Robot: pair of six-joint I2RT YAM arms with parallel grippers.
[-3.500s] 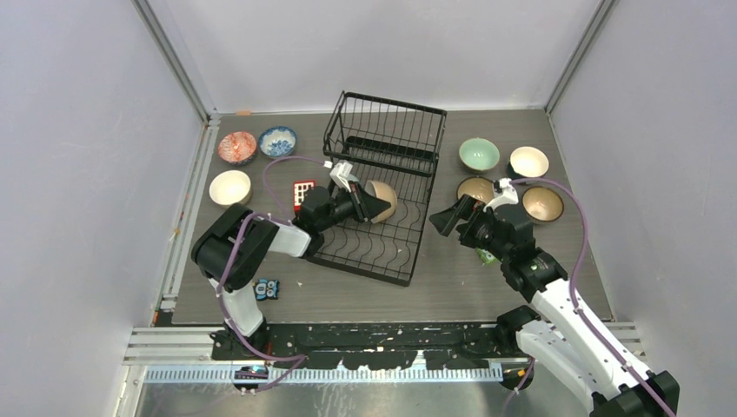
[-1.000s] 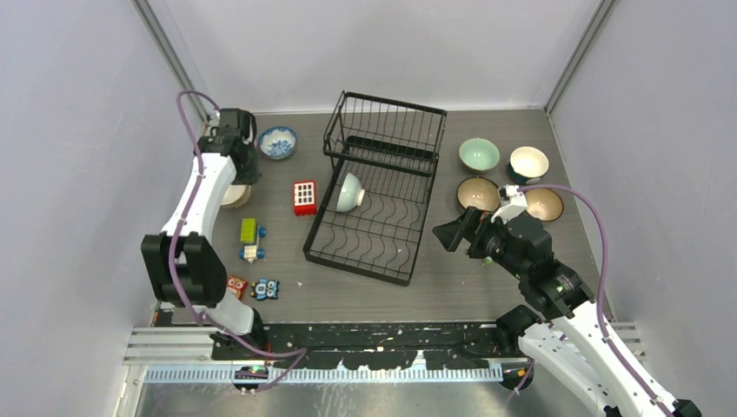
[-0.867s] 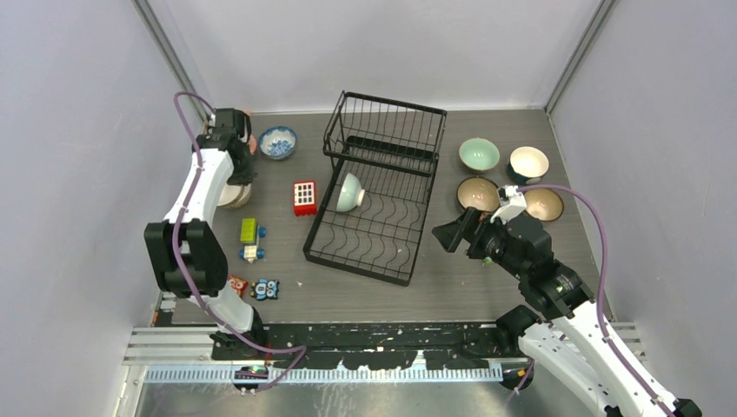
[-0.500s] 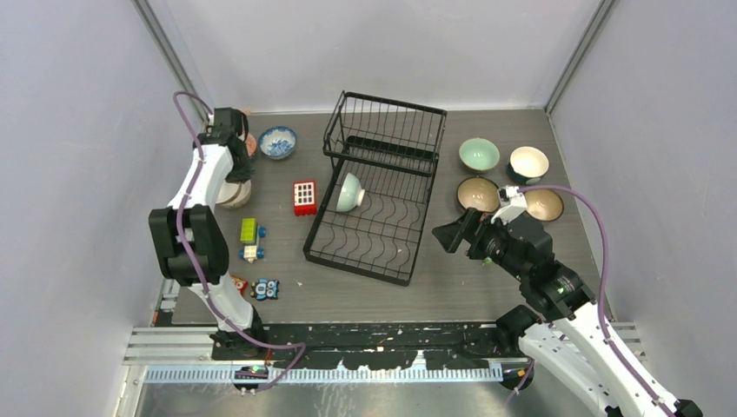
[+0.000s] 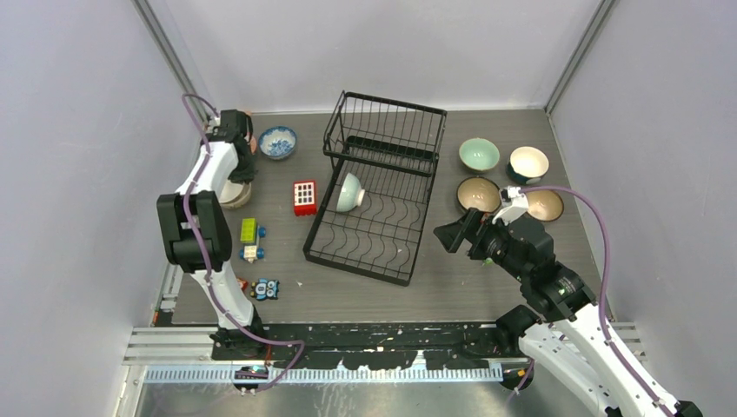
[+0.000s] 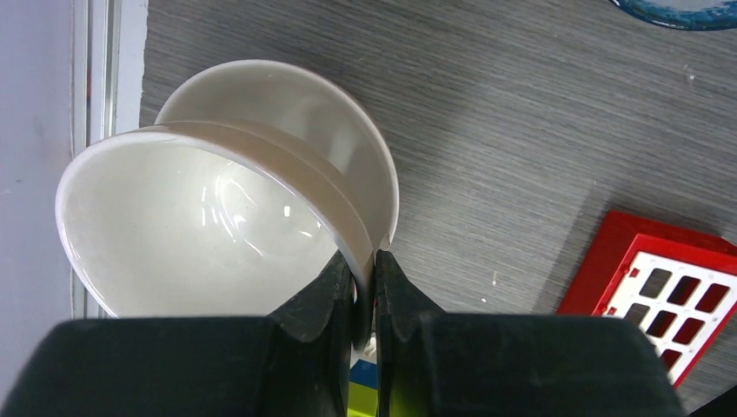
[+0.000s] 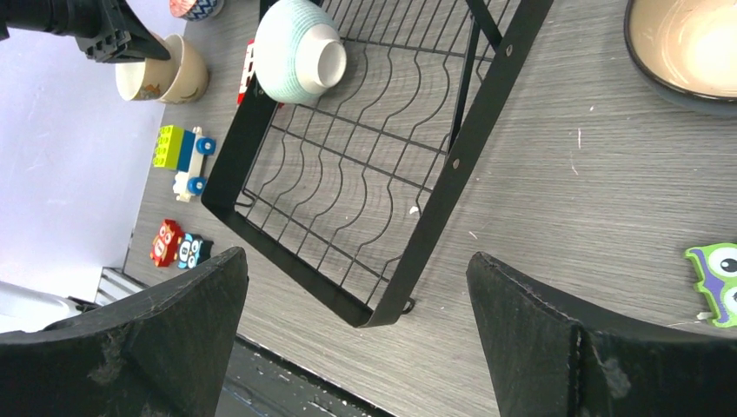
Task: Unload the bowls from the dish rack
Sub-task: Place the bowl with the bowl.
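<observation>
In the rack [image 5: 374,234], one green bowl [image 5: 350,192] — left gripper [image 6: 363,261] nips one tan bowl [image 6: 200,226], maybe nested; right gripper [image 5: 450,233] gapes.

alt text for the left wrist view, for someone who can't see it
The left end effector pinches the rim of a cream bowl, tilted over a second cream bowl on the grey table. A red block with white squares lies at the lower right, and the edge of a blue bowl shows at the top right.

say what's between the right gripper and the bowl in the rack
Top view: only bare tabletop and empty dish rack wires between the right gripper and pale green bowl.
</observation>
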